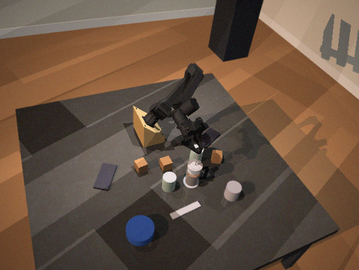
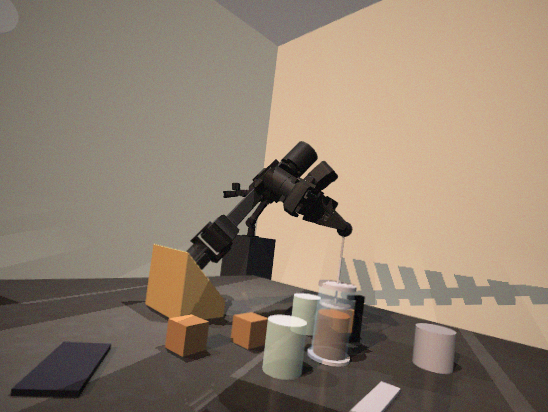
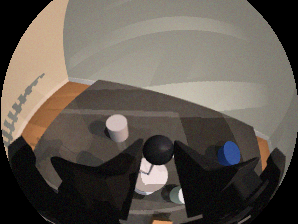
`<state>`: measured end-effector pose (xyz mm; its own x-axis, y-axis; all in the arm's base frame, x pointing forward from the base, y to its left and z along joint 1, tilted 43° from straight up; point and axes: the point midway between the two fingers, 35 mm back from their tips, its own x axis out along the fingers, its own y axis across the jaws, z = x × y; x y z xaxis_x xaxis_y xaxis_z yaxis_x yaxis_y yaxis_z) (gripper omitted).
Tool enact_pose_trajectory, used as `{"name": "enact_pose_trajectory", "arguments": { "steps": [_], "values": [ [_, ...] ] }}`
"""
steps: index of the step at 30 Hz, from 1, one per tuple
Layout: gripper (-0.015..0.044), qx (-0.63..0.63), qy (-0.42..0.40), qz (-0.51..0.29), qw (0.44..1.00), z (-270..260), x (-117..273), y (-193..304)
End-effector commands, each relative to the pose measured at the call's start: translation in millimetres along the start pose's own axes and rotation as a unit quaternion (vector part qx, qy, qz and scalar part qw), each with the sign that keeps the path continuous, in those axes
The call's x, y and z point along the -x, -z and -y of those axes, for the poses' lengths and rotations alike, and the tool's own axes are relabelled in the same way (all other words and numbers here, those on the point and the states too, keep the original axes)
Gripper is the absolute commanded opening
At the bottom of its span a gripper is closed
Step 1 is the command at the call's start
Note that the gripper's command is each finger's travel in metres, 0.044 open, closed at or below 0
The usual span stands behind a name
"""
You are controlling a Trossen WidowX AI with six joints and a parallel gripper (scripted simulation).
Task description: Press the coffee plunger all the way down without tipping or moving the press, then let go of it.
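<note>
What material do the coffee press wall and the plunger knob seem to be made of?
The coffee press wall looks like clear glass or plastic: the brown filling shows through it. The plunger knob, gripped by the claw, looks like matte black plastic or rubber: dark and without shine.

The round block (image 1: 140, 230) is blue. Three cubes (image 1: 141, 165) are orange, and the wedge (image 1: 146, 127) is yellow-orange. The coffee press (image 2: 330, 326) is see-through with brown inside. The table (image 1: 262, 210) is dark grey with lighter stripes.
</note>
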<state>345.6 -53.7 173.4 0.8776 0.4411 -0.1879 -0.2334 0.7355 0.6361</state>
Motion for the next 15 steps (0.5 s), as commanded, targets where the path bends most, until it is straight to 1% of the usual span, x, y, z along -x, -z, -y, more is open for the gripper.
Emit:
{"name": "enact_pose_trajectory", "arguments": {
  "steps": [1, 15],
  "values": [
    [0.0121, -0.012, -0.001, -0.015, 1.0, 2.2, -8.9, 18.6],
    [0.0121, -0.012, -0.001, -0.015, 1.0, 2.7, -22.3, 37.6]
  ]
}}
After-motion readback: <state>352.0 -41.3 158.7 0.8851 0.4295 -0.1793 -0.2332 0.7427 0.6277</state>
